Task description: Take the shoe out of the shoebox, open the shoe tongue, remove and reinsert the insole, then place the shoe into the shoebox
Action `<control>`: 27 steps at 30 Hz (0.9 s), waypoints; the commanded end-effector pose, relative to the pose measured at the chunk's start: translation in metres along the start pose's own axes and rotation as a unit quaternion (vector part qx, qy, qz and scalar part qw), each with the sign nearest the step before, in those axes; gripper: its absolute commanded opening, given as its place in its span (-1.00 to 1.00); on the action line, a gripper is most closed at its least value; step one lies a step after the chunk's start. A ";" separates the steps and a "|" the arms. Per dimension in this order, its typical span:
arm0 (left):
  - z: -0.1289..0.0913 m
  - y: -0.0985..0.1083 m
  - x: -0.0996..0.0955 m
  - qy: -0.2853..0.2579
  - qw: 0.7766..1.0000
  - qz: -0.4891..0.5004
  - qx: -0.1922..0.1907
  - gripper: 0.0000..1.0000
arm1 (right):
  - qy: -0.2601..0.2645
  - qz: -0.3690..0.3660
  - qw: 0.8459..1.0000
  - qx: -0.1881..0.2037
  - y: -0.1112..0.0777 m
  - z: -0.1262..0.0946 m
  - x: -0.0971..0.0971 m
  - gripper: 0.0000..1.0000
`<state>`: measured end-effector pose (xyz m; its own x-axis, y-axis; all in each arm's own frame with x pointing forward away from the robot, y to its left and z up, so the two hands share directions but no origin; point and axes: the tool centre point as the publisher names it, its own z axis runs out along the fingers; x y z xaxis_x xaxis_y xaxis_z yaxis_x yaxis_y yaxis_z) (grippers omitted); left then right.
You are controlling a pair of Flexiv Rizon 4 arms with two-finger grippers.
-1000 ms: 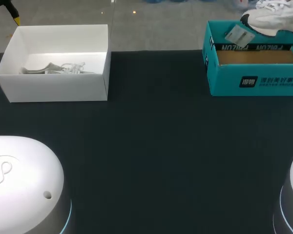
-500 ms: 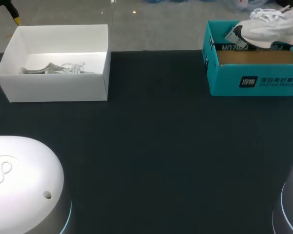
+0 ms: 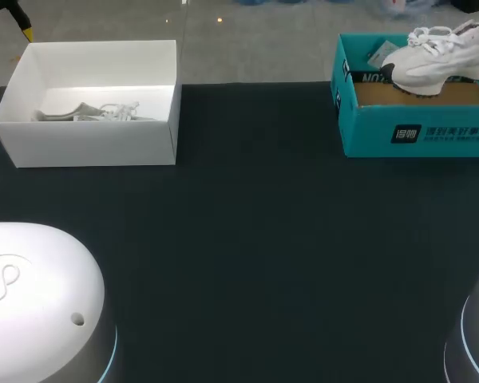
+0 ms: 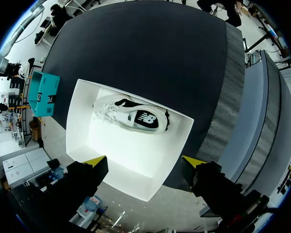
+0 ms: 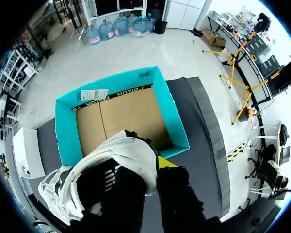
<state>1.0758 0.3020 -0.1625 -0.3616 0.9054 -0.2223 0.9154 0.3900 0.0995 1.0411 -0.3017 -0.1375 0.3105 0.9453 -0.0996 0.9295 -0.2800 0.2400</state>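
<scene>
Two boxes sit at the back of the table [image 3: 255, 239], well apart. Far left, the open box [image 3: 96, 144], and the other shoe [image 3: 88, 112] lies inside on its floor, along the front wall. Up above that box hangs the left gripper [image 4: 143, 165], fingers spread. Over at far right sits the shoebox [image 3: 415, 136]. The shoe [image 3: 435, 60] is over its open top, toe pointing left, clamped in the right gripper [image 5: 145, 170].

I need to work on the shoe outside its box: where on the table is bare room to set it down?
Bare: the dark table between the white box and the teal shoebox, and the stretch in front of both. Crowded: a shoe lies in the white box.
</scene>
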 end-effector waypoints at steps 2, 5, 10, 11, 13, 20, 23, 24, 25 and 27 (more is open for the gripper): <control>0.000 -0.002 0.000 0.001 1.000 0.000 -0.002 1.00 | 0.002 0.001 0.989 -0.149 -0.006 -0.001 -0.002 -1.00; 0.000 -0.002 0.000 0.001 1.000 0.000 -0.002 1.00 | -0.025 -0.006 0.990 -0.140 -0.023 0.003 0.001 -1.00; 0.000 -0.002 0.000 0.001 1.000 0.000 -0.002 1.00 | -0.057 -0.002 0.991 -0.120 -0.062 0.002 0.007 -1.00; 0.000 -0.002 0.000 0.001 1.000 0.000 -0.002 1.00 | -0.053 -0.003 0.991 -0.122 -0.068 0.000 0.008 -1.00; 0.000 -0.002 0.000 0.001 1.000 0.000 -0.002 1.00 | -0.035 -0.002 0.992 -0.124 -0.083 -0.008 0.010 -1.00; 0.000 -0.002 0.000 0.001 1.000 0.000 -0.002 1.00 | -0.019 0.010 0.991 -0.130 -0.126 -0.028 0.017 -1.00; 0.000 -0.002 0.000 0.001 1.000 0.000 -0.002 1.00 | -0.015 0.007 0.991 -0.129 -0.148 -0.032 0.025 -1.00; 0.000 -0.002 0.000 0.001 1.000 0.000 -0.002 1.00 | -0.014 0.005 0.992 -0.126 -0.155 -0.034 0.028 -1.00; 0.000 -0.002 0.000 0.001 1.000 0.000 -0.002 1.00 | -0.014 0.002 0.992 -0.125 -0.160 -0.034 0.030 -1.00; 0.000 -0.002 0.000 0.001 1.000 0.000 -0.002 1.00 | -0.009 -0.004 0.993 -0.122 -0.176 -0.039 0.036 -1.00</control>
<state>1.0757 0.3020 -0.1625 -0.3616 0.9054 -0.2223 0.9154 0.3901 0.0996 0.9034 -0.2192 -0.1465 0.3111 0.9431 -0.1171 0.9295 -0.2762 0.2444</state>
